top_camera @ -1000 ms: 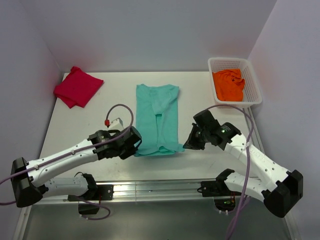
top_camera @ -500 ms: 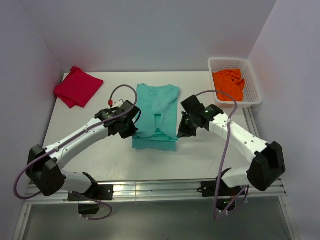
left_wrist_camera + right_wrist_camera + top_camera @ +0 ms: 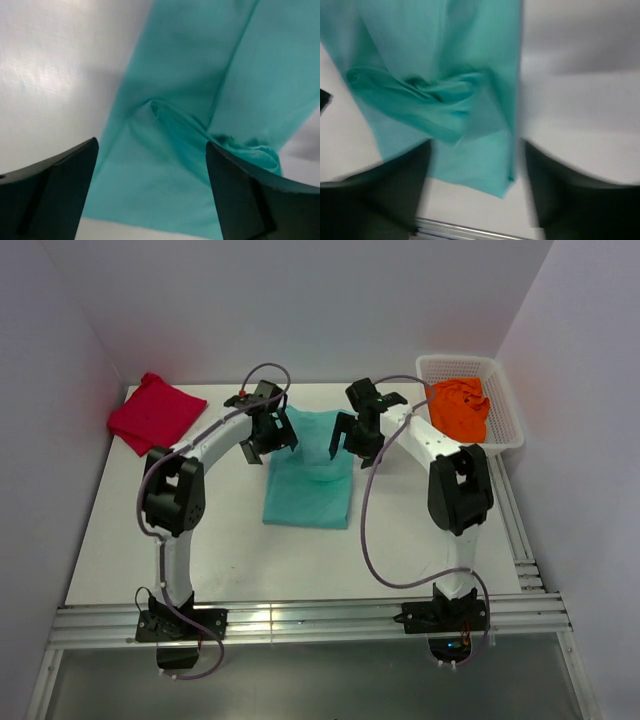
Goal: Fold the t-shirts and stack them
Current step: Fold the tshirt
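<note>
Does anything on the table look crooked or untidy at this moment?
Yes. The teal-green t-shirt does not lie flat: its cloth is bunched into a ridge in its near half. The orange t-shirt lies crumpled in the basket.

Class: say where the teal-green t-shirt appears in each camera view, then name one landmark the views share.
Top external: the teal-green t-shirt lies at the middle of the white table.
Left wrist: the shirt fills the centre and right, slanting down to the left.
Right wrist: the shirt fills the upper left and centre.
Shared landmark: the bare white table beside the shirt.
</note>
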You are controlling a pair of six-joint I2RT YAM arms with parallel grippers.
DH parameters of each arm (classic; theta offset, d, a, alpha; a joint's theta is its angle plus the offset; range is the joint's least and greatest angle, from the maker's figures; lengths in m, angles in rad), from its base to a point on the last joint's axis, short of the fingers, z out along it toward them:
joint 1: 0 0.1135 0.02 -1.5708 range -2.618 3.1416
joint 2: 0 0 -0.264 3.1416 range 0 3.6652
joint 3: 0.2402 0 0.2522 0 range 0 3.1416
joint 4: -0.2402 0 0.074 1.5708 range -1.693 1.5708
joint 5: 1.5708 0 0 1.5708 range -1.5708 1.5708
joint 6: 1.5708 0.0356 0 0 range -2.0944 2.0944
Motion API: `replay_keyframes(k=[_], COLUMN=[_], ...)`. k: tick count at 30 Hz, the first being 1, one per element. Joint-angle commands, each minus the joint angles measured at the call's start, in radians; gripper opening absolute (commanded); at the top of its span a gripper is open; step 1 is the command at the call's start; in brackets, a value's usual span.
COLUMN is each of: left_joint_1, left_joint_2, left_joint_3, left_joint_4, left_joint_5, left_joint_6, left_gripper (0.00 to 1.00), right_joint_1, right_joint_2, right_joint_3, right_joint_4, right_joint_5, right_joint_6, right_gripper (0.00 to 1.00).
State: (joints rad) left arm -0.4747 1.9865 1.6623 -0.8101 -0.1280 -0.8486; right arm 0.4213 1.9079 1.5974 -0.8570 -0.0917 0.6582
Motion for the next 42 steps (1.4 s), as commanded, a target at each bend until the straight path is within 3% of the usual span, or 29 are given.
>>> replay_keyframes(k=[1,5,10,19,25,33,39,42], left_joint_1=[0.068,0.097,0.119,0.11,0.071,0.065,0.061,0.056], left_joint_2=[0.11,0.13,-0.006,-0.4,-0.474,-0.417,-0.399,-0.411], left_joint_3=[0.175,0.313,0.219,-0.499,-0.712,-0.708,-0.693,-0.702], left_joint_4=[-0.047,-0.09,-0.093,0.178,0.327,0.347,0.331,0.328], left_joint_5=[0.054,0.064,0.053,0.119,0.172,0.176,0.171,0.168], left_joint_6=[0.063,0.051,0.023,-0.05,-0.061,-0.038,-0.04,-0.044], left_gripper=[1.0,0.99,1.0,0.99,0.97,0.96,0.94,0.94], right_joint_1=[-0.042,-0.065,-0.07,-0.046,0.046,0.106,0.146,0.154], right_joint_2=[0.089,0.045,-0.117,-0.45,-0.474,-0.345,-0.313,-0.314], right_joint_3=[0.154,0.173,0.017,-0.5,-0.675,-0.728,-0.777,-0.824], right_joint_4=[-0.046,-0.059,-0.04,0.202,0.384,0.519,0.578,0.601], right_joint_5=[0.007,0.012,0.018,-0.166,-0.197,-0.169,-0.149,-0.146], right_joint_6=[-0.091,-0.123,-0.126,0.023,0.093,0.158,0.192,0.208], right_gripper=[1.0,1.0,1.0,0.99,0.94,0.81,0.6,0.55])
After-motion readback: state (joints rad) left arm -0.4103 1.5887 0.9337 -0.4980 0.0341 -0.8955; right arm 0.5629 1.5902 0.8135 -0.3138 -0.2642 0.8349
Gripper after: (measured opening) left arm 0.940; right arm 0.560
